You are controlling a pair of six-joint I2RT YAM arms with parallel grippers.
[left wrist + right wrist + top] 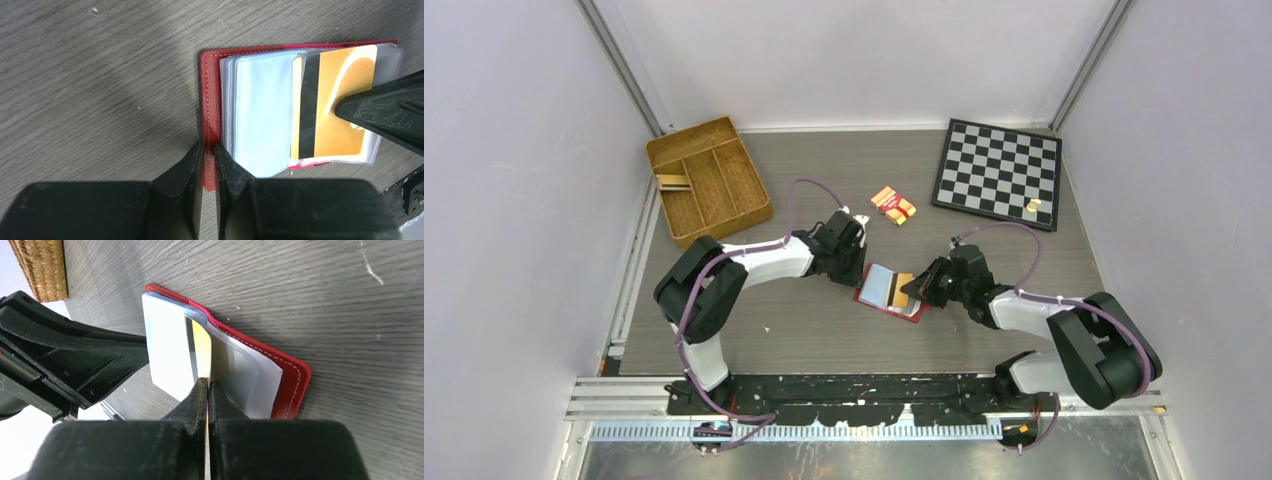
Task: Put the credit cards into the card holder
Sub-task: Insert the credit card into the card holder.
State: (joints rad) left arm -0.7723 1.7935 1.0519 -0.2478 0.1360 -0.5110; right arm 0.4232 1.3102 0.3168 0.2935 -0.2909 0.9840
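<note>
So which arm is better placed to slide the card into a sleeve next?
Right. The right gripper is shut on the card, which lies across the sleeves of the holder. The left gripper pinches the red cover edge, so it looks busy steadying it.

two end effectors are in view: the left end effector [210, 150] and the right end effector [207, 382]. on the tabletop [824, 340] there is one card holder [210, 90], and at least two credit cards show. the holder's clear sleeves [262, 110] number at least three, though they overlap too much for a sure count. also there: one wicker tray [744, 182], one chessboard [996, 172], one banded pack [893, 204], and one small pale piece [1032, 205] on the board.
</note>
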